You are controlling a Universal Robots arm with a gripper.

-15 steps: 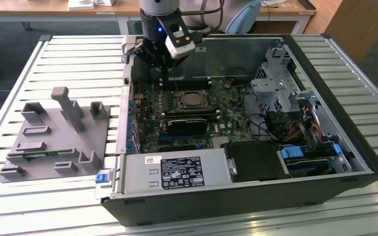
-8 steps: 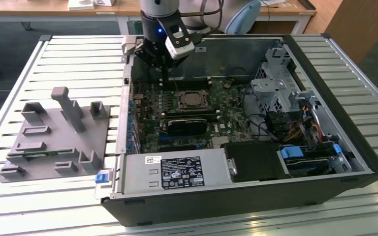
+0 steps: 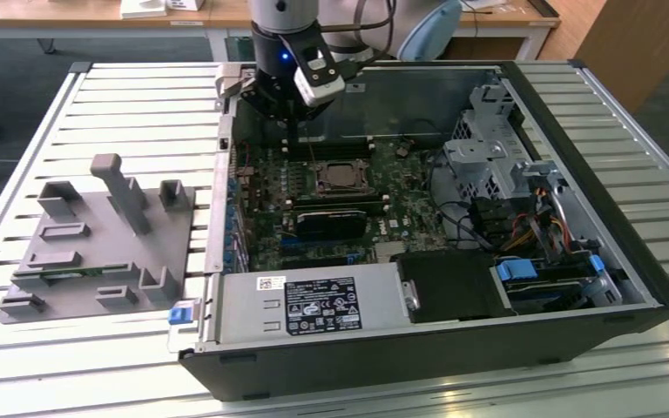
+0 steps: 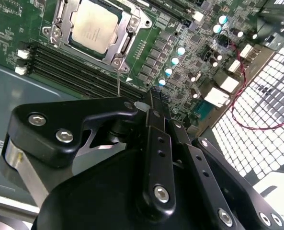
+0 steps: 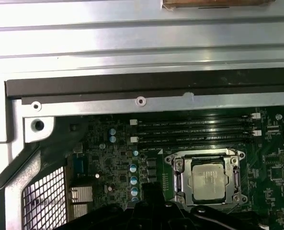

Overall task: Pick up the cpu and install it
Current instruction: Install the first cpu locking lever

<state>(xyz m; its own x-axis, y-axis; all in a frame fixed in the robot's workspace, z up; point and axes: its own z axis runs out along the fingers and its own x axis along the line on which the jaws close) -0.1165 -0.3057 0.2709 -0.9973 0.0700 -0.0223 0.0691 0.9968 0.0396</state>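
- the gripper (image 4: pixel 149 103) shows as a black linkage body close to the lens in the second wrist view; its two black fingers (image 4: pixel 156 139) lie pressed side by side, closed together with nothing between them.
- a thin metal lever wire (image 4: pixel 118 84) rises just beyond the fingertips, coming off the corner of the socket frame (image 4: pixel 127 36).
- past that wire runs a row of dark memory slots (image 4: pixel 70 64), lying between the gripper and the socket.
- the cpu (image 4: pixel 95 26) sits flat inside the socket frame on the green motherboard (image 4: pixel 189 57), its pale silver top facing up; it is apart from the gripper, beyond the memory slots, not touched by the fingers.
- in the first wrist view the cpu (image 5: pixel 210 178) lies seated in the metal frame, with the black tip of the gripper (image 5: pixel 151 194) beside it and clear of it, and the memory slots (image 5: pixel 194 132) lie on the far side.
- further off in that view, the grey steel edge of the computer case (image 5: pixel 132 103) borders the board.
- in the exterior view the gripper (image 3: pixel 293 117) hangs over the upper edge of the open case, above the board, and the cpu (image 3: pixel 341 177) sits in its socket lower down, a little toward the exterior view's right of the tool.
- a grey fixture tray (image 3: pixel 97 248) rests on the slatted table (image 3: pixel 32 131) to the exterior view's left of the case.
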